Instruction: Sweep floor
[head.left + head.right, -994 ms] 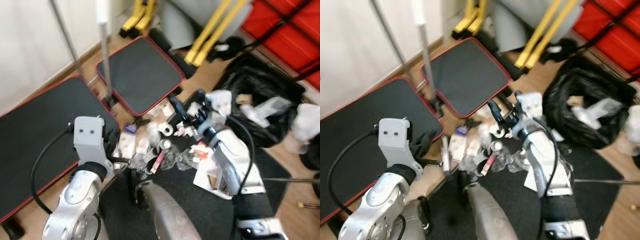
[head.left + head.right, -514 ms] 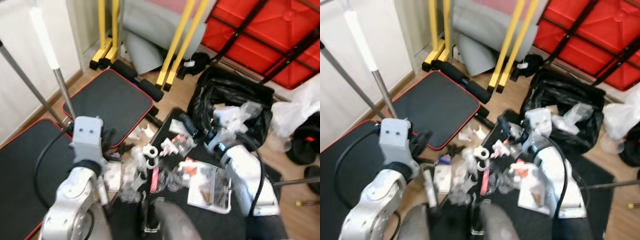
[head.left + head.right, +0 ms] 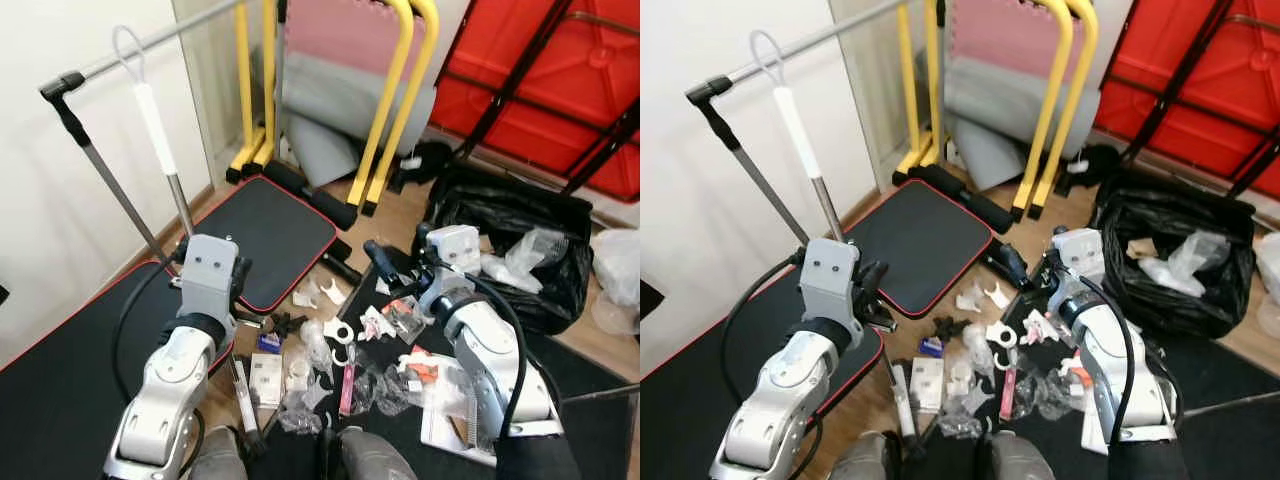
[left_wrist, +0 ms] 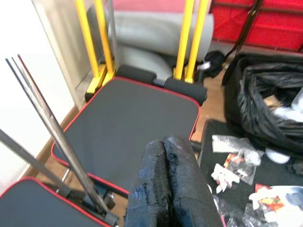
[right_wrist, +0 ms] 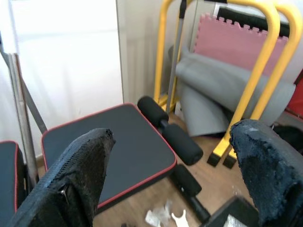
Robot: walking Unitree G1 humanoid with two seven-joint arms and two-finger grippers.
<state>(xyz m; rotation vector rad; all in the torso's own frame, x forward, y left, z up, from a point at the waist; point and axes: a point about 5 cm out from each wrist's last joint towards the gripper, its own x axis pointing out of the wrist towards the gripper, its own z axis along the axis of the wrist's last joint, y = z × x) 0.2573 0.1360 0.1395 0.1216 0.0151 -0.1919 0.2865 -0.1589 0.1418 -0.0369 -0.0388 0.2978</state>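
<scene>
Several wrappers and white scraps of litter (image 3: pixel 330 350) lie on the wooden floor and on the edge of a dark mat in front of me. A long metal handle with a white grip (image 3: pixel 158 130) slants down behind my left wrist, and its lower part (image 3: pixel 240 385) reaches the floor near my feet. My left gripper (image 3: pixel 872 290) is beside that handle, over the red-edged black mat (image 3: pixel 270 235); its fingers (image 4: pixel 165 156) are pressed shut with nothing between them. My right gripper (image 3: pixel 395 268) hangs open above the far side of the litter, holding nothing (image 5: pixel 174 135).
A black bin bag (image 3: pixel 510 235) with plastic in it lies at the right. A white toothed dustpan (image 3: pixel 460 425) sits by my right arm. Yellow frames (image 3: pixel 395 110), a rolled grey mat (image 3: pixel 340 105) and red panels (image 3: pixel 540 70) stand behind. A second black mat (image 3: pixel 60 380) lies at my left.
The camera has risen and tilted up, so more of the room shows. Both arms have risen and shifted over the litter; the left gripper stays shut, the right open.
</scene>
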